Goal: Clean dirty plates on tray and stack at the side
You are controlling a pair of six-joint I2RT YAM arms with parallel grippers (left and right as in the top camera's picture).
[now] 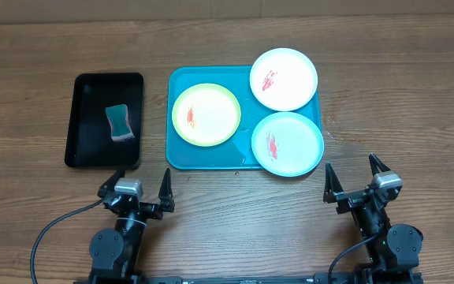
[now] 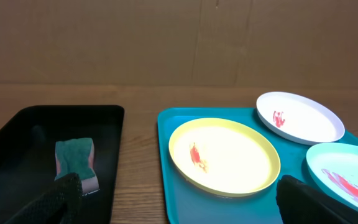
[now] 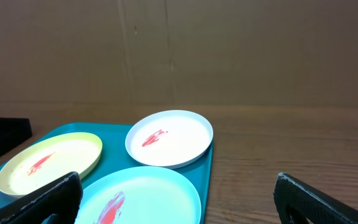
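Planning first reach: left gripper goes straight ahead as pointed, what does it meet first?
Probably the turquoise tray, near-left rim, then the yellow-green plate; black tray sits just left. Depth unclear.

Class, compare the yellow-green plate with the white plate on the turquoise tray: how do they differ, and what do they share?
The yellow-green plate has a coloured rim; the white plate is plain white. The yellow-green plate lies wholly inside the turquoise tray; the white plate overhangs its far rim. Both are round, face up, with a red smear.
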